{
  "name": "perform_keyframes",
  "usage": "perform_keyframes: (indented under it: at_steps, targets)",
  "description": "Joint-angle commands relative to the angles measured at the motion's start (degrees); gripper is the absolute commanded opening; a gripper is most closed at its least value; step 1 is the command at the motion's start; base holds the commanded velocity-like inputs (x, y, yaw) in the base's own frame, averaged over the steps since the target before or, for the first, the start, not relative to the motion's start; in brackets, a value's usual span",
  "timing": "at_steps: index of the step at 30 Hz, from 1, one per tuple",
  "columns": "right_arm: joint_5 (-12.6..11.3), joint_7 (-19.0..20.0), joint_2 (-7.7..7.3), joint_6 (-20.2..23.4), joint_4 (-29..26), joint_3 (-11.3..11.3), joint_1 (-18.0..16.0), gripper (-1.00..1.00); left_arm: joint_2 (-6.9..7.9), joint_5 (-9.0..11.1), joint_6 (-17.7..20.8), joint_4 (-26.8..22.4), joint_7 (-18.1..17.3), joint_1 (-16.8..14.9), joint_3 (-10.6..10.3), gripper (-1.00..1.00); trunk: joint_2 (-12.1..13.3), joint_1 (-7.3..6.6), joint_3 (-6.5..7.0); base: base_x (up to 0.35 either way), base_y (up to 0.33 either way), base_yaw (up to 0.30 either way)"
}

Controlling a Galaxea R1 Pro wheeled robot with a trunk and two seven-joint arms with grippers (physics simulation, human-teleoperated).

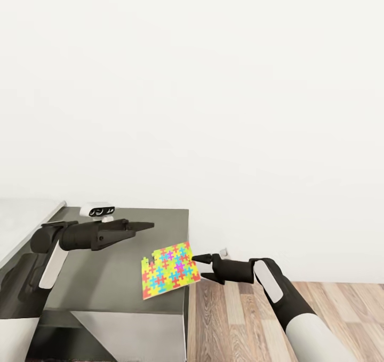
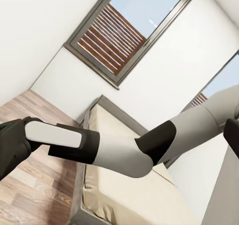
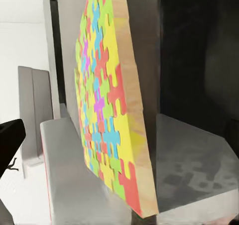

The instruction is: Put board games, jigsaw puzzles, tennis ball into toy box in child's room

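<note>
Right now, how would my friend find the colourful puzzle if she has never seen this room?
Look for the dark grey cabinet against the white wall. At its corner next to the wood floor, by the right gripper, sits the jigsaw puzzle, hanging a little over the edge. It is the one bright thing there: a flat square of yellow, green, red and blue interlocking pieces.

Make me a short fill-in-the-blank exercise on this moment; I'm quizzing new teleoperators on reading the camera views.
1. The right end effector is open beside the jigsaw puzzle's ____.
2. The puzzle rests on the corner of the dark grey ____.
3. The floor is made of ____ planks.
4. The left wrist view shows a bed with a bare ____ mattress.

Missing words: edge; cabinet; wood; beige
</note>
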Motion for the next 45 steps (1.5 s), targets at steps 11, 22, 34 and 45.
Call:
perform_keyframes:
  at_steps: [11, 22, 34, 45]
  targets:
    - [0.5, 0.4, 0.01, 0.1, 0.0, 0.3, -0.2, 1.00, 0.01, 0.0, 0.6, 0.0, -0.2, 0.0, 0.0, 1.00, 0.0, -0.02, -0.05, -0.090, 0.000, 0.000]
    - [0.5, 0.4, 0.01, 0.1, 0.1, 0.3, -0.3, 1.00, -0.04, 0.0, 0.6, 0.0, -0.2, 0.0, 0.2, 1.00, 0.0, -0.02, -0.05, -0.119, 0.000, 0.000]
    - [0.6, 0.5, 0.01, 0.1, 0.0, 0.3, -0.3, 1.00, -0.14, 0.0, 0.6, 0.0, -0.2, 0.0, 0.1, 1.00, 0.0, -0.02, -0.05, 0.017, 0.012, 0.000]
    - [0.6, 0.6, 0.01, 0.1, 0.0, 0.3, -0.3, 1.00, -0.04, 0.1, 0.6, 0.0, -0.2, 0.0, 0.4, 1.00, 0.0, -0.02, -0.05, 0.069, 0.036, 0.000]
